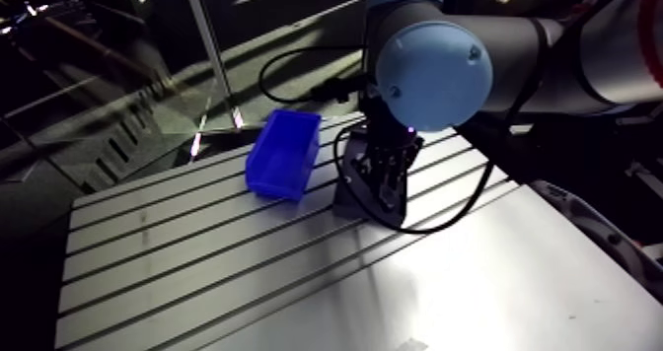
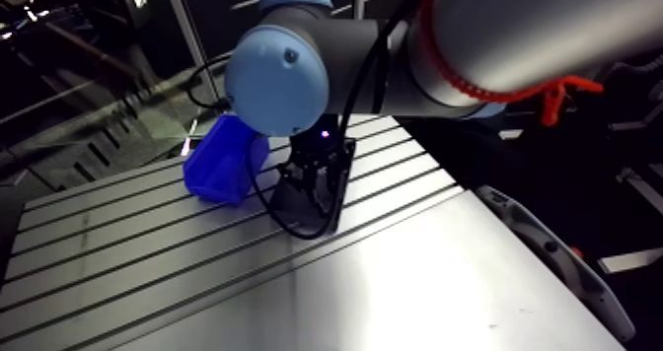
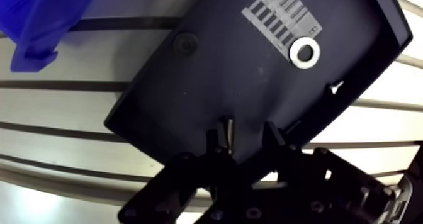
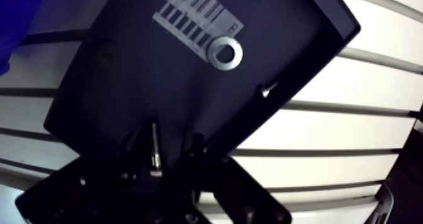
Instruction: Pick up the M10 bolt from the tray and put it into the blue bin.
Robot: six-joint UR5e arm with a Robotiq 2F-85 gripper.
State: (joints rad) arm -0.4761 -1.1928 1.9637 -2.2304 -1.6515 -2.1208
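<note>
My pincer [image 3: 244, 138] is down low over the flat black plastic tray [image 3: 208, 69], and in the wrist view its two fingers [image 3: 275, 135] stand apart with the small steel M10 bolt [image 4: 153, 152] between them. The bolt lies on the tray close to its near edge. I see a gap between the bolt and one finger, so I judge the pincer open and straddling the bolt, not yet clamped on it. A flat silver washer [image 3: 305, 53] lies further in on the tray, beside the white barcode label [image 3: 280, 16], well apart from the bolt. The open blue plastic bin [image 1: 284, 153] sits on the slotted aluminium table [image 1: 197, 266] just beside the tray, off one of its corners. The approach looks done. Closing on the bolt, lifting it off the tray, carrying it across to the bin and letting go are all left.
</note>
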